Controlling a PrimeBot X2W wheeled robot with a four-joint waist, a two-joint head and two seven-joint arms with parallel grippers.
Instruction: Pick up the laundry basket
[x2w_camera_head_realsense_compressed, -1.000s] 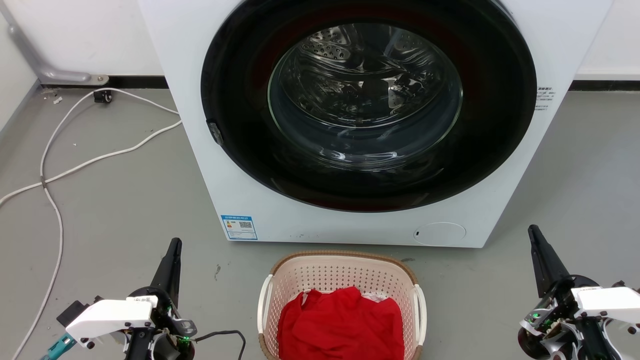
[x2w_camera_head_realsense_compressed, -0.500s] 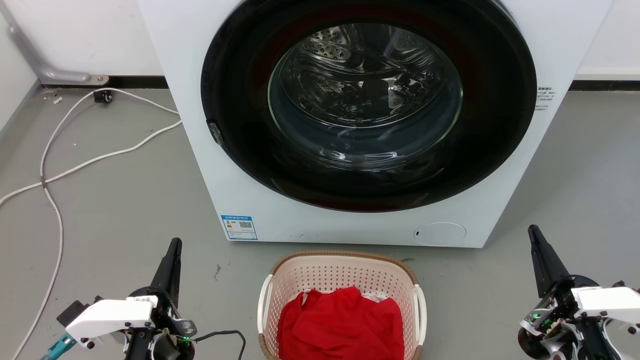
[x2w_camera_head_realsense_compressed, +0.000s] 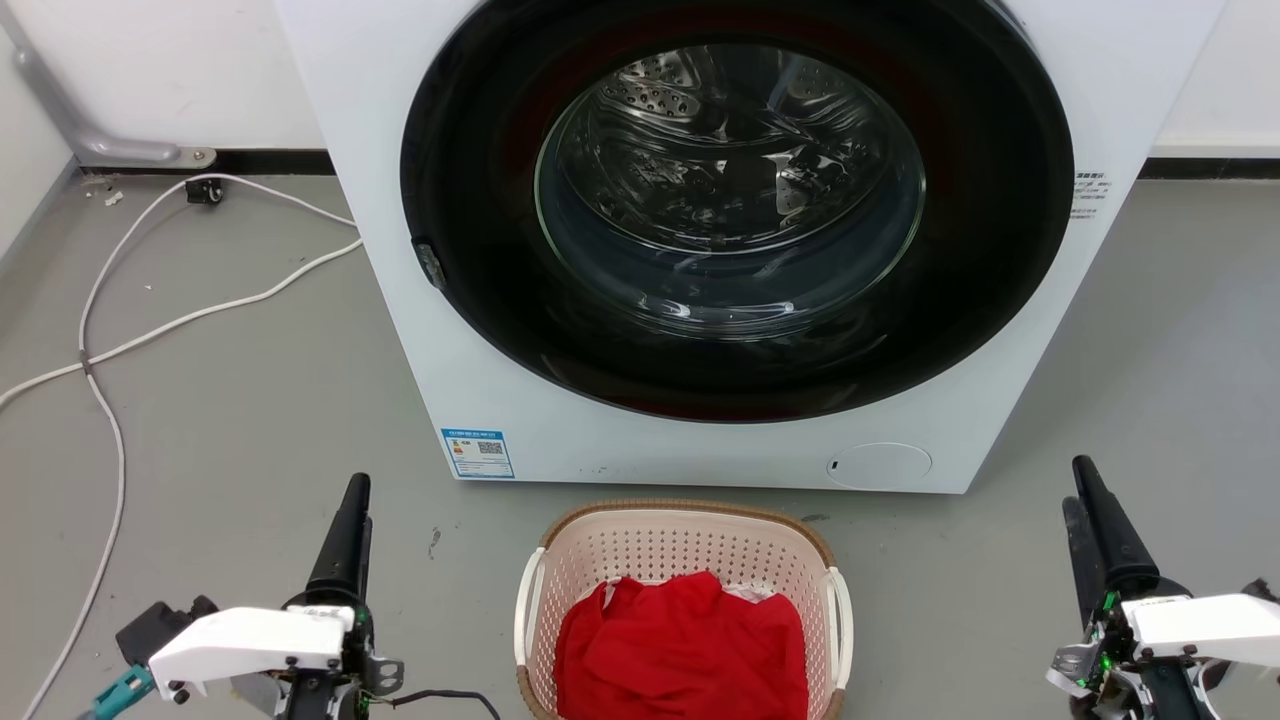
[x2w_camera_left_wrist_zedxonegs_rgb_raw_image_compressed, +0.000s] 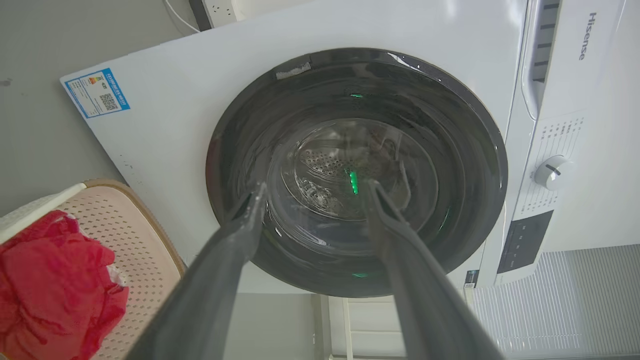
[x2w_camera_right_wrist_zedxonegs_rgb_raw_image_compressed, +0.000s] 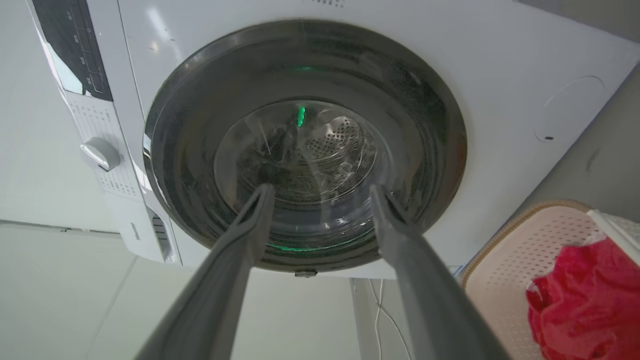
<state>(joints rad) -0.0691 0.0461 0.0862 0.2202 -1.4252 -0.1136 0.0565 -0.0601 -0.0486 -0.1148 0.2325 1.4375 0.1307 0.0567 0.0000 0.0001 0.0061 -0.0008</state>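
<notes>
The laundry basket (x2w_camera_head_realsense_compressed: 680, 545), pale pink-cream with perforated walls, a brown rim and white side handles, stands on the floor at the bottom centre in the head view. A red cloth (x2w_camera_head_realsense_compressed: 680, 650) fills it. The basket (x2w_camera_left_wrist_zedxonegs_rgb_raw_image_compressed: 140, 250) also appears at the left wrist view's lower left and as the basket (x2w_camera_right_wrist_zedxonegs_rgb_raw_image_compressed: 530, 250) at the right wrist view's lower right. My left gripper (x2w_camera_head_realsense_compressed: 350, 500) stands well left of the basket, my right gripper (x2w_camera_head_realsense_compressed: 1085, 485) well to its right. Both wrist views show the fingers spread with nothing between: left gripper (x2w_camera_left_wrist_zedxonegs_rgb_raw_image_compressed: 315, 192), right gripper (x2w_camera_right_wrist_zedxonegs_rgb_raw_image_compressed: 322, 192).
A white front-loading washer (x2w_camera_head_realsense_compressed: 560, 420) with its dark round door (x2w_camera_head_realsense_compressed: 735, 210) stands just behind the basket. White cables (x2w_camera_head_realsense_compressed: 110, 350) lie across the grey floor at the left. Open floor lies on each side of the basket.
Both arms have shifted: the left gripper's fingers now stand more upright and a little right, the right gripper's fingers moved slightly right and down. The basket has not moved.
</notes>
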